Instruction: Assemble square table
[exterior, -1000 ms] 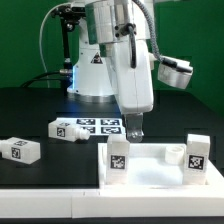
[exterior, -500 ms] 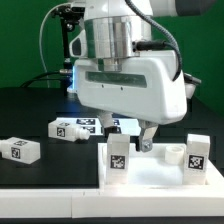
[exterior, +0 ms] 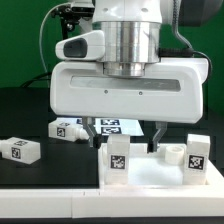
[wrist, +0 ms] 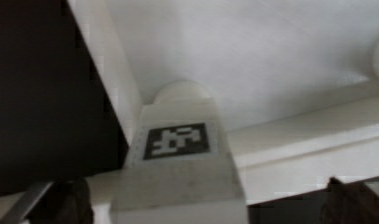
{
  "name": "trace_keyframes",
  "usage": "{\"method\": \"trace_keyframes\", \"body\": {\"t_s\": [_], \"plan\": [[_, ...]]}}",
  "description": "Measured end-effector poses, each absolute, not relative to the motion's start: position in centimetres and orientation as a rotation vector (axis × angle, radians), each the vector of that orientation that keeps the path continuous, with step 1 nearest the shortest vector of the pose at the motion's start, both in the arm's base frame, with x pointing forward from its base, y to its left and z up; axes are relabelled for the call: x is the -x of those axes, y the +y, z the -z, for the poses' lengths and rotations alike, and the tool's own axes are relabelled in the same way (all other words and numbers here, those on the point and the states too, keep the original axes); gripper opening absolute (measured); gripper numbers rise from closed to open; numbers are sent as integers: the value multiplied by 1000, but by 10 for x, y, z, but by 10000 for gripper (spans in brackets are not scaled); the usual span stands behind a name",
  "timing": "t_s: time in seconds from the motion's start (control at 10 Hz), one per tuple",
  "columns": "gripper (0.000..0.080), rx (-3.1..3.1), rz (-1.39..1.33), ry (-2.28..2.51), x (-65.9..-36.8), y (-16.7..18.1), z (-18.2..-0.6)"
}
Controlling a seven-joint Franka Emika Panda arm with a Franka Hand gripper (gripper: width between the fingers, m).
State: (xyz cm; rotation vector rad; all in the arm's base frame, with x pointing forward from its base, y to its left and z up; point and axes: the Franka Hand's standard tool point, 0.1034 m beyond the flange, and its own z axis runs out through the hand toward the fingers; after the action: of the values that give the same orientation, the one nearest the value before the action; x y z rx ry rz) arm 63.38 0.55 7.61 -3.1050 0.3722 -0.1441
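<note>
The white square table top (exterior: 150, 183) lies at the front right in the exterior view. Two white tagged legs stand upright on it, one at its left corner (exterior: 119, 157) and one at its right corner (exterior: 197, 155). My gripper (exterior: 125, 136) is open. Its fingers (exterior: 93, 131) hang wide apart just above and behind the left leg. In the wrist view that leg (wrist: 175, 150) with its tag fills the space between the dark fingertips (wrist: 61, 203), and my gripper (wrist: 204, 207) does not touch it. The top's white surface (wrist: 275, 60) lies beyond the leg.
Two loose tagged legs lie on the black table, one at the exterior view's far left (exterior: 20, 150) and one further back (exterior: 67, 129). The marker board (exterior: 112, 125) lies behind the gripper. A round socket (exterior: 176, 153) shows near the right leg.
The hand has turned about its axis, so it now faces the camera broadside. It has shifted to the exterior view's left, and the fingers now stand either side of the left leg.
</note>
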Motion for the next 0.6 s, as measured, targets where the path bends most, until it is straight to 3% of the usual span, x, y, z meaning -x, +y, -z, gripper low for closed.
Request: {"method": "trace_keyframes", "body": {"t_s": [0.1,0.3,0.4,0.5,0.6], "plan": [[648,3095,143,433,-633,6,-76],[405,3094,142,438,-633,5,-75],[405,3067,141,596,-634,0,-77],[291,3047,120,692,-632,-3,-76],[291,3024,111,793,-631,-4,-76]]}}
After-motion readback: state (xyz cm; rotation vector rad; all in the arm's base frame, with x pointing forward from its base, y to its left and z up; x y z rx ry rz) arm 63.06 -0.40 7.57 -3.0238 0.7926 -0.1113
